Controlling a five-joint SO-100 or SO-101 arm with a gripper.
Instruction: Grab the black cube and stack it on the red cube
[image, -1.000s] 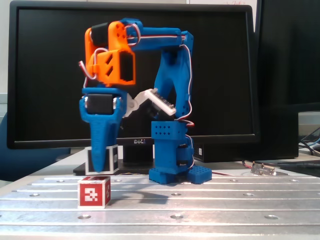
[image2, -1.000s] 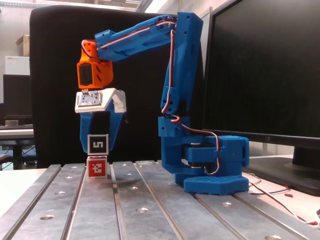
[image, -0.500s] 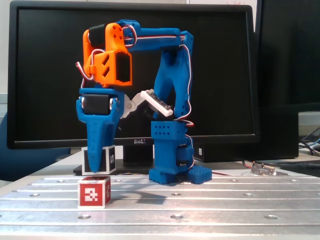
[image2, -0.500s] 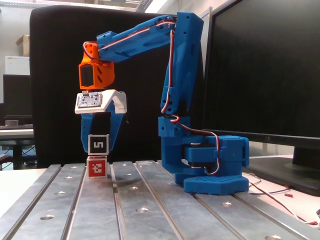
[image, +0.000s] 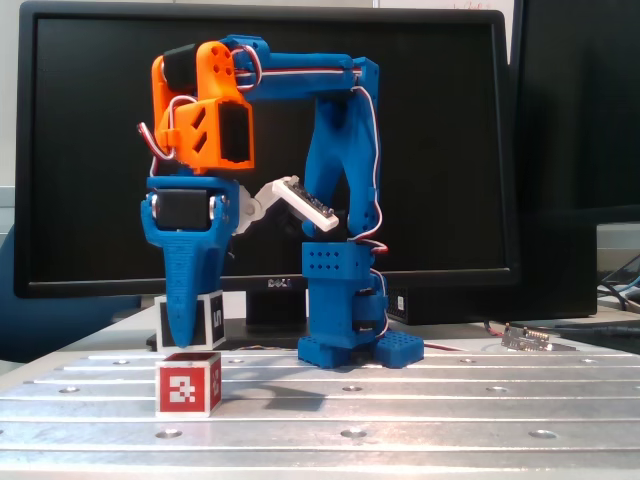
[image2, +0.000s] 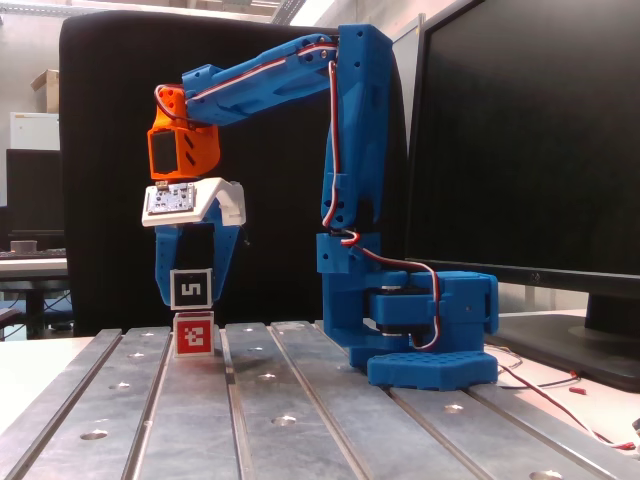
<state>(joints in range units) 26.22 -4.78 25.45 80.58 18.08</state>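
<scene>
We hold the black cube (image2: 191, 289) tight in our gripper (image2: 190, 295) just above the red cube (image2: 194, 335), so we should line it up square, go down slowly and then let go, and we can read a white 5 on it and DELL on the monitor (image: 270, 283).

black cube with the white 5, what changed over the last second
The hand, shut on the small black cube with a white 5, shifted left in both fixed views, cube with it. The small red cube with white pixel markings stayed put on the metal table.
</scene>
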